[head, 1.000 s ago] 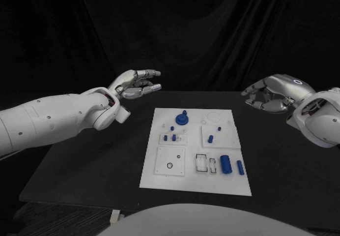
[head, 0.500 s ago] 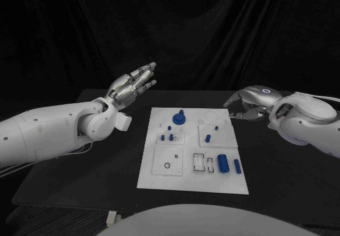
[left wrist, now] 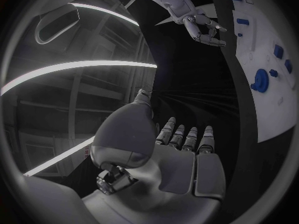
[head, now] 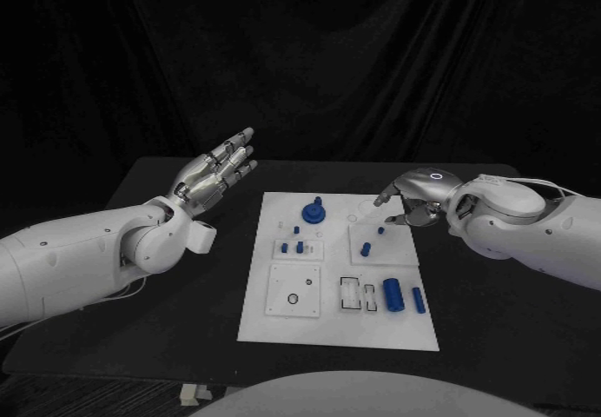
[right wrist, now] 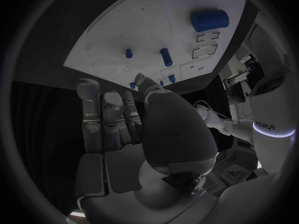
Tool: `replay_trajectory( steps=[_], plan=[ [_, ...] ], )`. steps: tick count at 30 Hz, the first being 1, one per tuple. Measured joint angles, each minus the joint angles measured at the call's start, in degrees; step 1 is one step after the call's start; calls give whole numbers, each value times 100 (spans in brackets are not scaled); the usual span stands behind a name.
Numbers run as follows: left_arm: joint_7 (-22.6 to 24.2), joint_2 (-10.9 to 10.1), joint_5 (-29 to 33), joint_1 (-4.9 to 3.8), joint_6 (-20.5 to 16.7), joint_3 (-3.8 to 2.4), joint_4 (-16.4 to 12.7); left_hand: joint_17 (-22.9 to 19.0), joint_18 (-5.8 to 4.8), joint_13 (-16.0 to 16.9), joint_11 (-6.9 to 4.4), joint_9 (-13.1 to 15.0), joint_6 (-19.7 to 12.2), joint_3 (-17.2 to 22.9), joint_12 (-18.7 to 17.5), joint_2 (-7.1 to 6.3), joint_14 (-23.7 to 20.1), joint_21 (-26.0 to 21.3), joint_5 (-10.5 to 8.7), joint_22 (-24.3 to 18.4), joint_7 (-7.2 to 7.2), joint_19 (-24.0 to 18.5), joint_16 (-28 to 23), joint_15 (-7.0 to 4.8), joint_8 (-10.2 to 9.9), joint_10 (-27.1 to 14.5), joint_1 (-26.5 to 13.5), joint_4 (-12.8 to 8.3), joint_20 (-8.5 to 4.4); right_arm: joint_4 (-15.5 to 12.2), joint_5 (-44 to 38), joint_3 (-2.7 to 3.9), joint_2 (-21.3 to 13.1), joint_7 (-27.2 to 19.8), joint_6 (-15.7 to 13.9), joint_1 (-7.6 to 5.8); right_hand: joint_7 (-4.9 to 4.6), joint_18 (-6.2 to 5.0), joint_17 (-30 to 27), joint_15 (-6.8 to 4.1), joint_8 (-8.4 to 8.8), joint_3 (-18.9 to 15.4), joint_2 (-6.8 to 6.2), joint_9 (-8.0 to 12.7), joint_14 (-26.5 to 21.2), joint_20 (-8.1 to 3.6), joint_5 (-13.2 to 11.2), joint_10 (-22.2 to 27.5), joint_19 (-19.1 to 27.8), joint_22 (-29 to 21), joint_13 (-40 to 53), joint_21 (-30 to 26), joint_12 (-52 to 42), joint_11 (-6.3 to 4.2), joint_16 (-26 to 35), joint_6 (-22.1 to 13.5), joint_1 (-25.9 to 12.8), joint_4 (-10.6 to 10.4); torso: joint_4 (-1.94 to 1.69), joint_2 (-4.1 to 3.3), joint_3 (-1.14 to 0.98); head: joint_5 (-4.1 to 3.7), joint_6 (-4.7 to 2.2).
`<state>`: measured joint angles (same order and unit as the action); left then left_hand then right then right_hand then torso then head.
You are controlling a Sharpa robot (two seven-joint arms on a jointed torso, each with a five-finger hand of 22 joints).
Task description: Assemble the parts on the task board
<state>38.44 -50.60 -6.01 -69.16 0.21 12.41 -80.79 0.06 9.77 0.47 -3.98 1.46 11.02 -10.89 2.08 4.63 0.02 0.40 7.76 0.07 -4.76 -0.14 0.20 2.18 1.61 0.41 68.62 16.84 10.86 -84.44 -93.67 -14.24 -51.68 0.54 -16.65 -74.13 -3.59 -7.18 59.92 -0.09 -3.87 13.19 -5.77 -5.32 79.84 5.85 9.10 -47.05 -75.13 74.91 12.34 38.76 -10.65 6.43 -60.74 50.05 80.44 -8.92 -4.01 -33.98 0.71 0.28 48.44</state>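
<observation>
The white task board [head: 332,330] lies in the middle of the black table. On it are a blue round piece with a knob [head: 313,209], small blue pegs [head: 291,247], two more pegs [head: 365,249], a thick blue cylinder [head: 393,294] and a slimmer one [head: 419,301]. My left hand [head: 215,174] is raised left of the board's far end, flat with its fingers spread, holding nothing. My right hand [head: 407,198] hovers over the board's far right corner, fingers bent downward and empty. The right wrist view shows the right hand [right wrist: 118,129] above the board [right wrist: 156,30], the pegs [right wrist: 165,56] and the thick cylinder [right wrist: 210,20].
A black ring [head: 292,299] marks a square plate at the board's near left. Two empty rectangular slots [head: 359,292] sit beside the thick cylinder. Bare black table [head: 175,295] runs along both sides of the board. The left wrist view shows the right hand [left wrist: 202,27] beyond the board [left wrist: 268,59].
My right hand has come in from the right and lowered over the board's far right corner. My left hand has straightened its fingers and shifted slightly.
</observation>
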Motion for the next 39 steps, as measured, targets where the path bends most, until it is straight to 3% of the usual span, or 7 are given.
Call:
replay_trajectory(
  steps=[2, 7, 10, 13, 15, 26, 39],
  plan=[
    [5, 0, -26, 7, -9, 0, 6, 0, 0, -29, -128, -13, -159, 0, -169, -7, -5, 0, -5, -2, -195, 18, 0, -115, -19, -34, -67, 0, -69, 28, -7, 0, 15, -12, 13, 17, 0, 0, -3, 0, 0, 0, 24, 2, 0, 0, 38, -6, 0, 0, -33, 0, 0, -8, 0, 0, 24, 0, -17, -12, 13, -21, -14],
    [12, 1, -68, 28, -26, -1, 15, 1, -1, -38, -142, -31, -369, 0, -190, 68, -7, 0, -41, -2, -410, 19, 0, -171, -19, -43, -170, 0, -311, 70, -21, 0, 51, -35, 29, 37, 0, 0, -3, 0, 0, -15, 30, 19, 0, 3, 40, -91, -3, 0, -85, 0, 0, -8, 0, 0, 30, 15, -43, -25, 29, -64, -18],
    [14, 5, -86, 35, -39, -1, 15, 2, -1, -41, -255, -50, -512, -48, -190, 84, -9, 0, -259, -2, -552, 17, 0, -250, -63, -40, -198, 0, -418, 87, -26, 0, 62, -48, 36, 44, -20, 1, -3, 0, 0, -31, 30, 30, 0, 21, 40, -167, -21, 0, -136, 0, -28, -16, 0, 20, 30, 31, -44, -25, 29, -76, -24],
    [17, 7, -98, 45, -55, -1, 15, 2, -1, -42, -257, -110, -915, -48, -190, -6, -5, 0, -442, -2, -954, 10, 0, -246, -120, -41, -289, 0, -424, 108, -29, 1, 65, -57, 43, 57, -72, 1, -2, 0, 0, -62, 30, 42, 0, -1, 40, -254, -43, 3, -180, 0, -28, -30, 0, 30, 30, 31, -43, -23, 29, -90, -43],
    [18, 7, -105, 54, -70, -1, 18, 2, -1, -42, -257, -127, -1032, -48, -191, -18, 13, 0, -460, -2, -1072, 10, 0, -228, -132, -41, -300, 0, -424, 125, -31, 1, 73, -62, 50, 65, -100, 1, -2, 0, 0, -62, 69, 47, 0, -1, 40, -282, -43, 4, -209, 0, -28, -20, 0, 22, 37, 31, -43, -17, 29, -98, -53],
    [25, 7, -122, 65, -96, -1, 32, 4, -1, -41, -154, -133, -1072, -30, -190, 88, -1, -21, -410, -1, -1111, 9, 0, 11, -133, -42, -302, -18, -317, 234, -37, 2, 144, -73, 131, 182, -273, 2, -2, 0, -24, -94, 106, 56, 0, 15, 40, -530, -100, 4, -354, 0, -50, -62, -3, 189, 48, 31, -38, 1, 30, -112, -53],
    [28, 3, -129, 74, -50, -1, 45, -1, -2, -39, 28, -132, -1020, -30, -190, 266, 0, -21, -100, -1, -1017, 20, 0, 112, -132, -46, -124, -18, -205, 406, -40, 1, 269, -93, 168, 358, -402, 2, -7, 0, -46, -99, 166, 70, 0, -2, 195, -717, -124, 3, -486, 0, -50, -81, -32, 318, 108, 58, -46, 10, 35, -90, -51]
  ],
)
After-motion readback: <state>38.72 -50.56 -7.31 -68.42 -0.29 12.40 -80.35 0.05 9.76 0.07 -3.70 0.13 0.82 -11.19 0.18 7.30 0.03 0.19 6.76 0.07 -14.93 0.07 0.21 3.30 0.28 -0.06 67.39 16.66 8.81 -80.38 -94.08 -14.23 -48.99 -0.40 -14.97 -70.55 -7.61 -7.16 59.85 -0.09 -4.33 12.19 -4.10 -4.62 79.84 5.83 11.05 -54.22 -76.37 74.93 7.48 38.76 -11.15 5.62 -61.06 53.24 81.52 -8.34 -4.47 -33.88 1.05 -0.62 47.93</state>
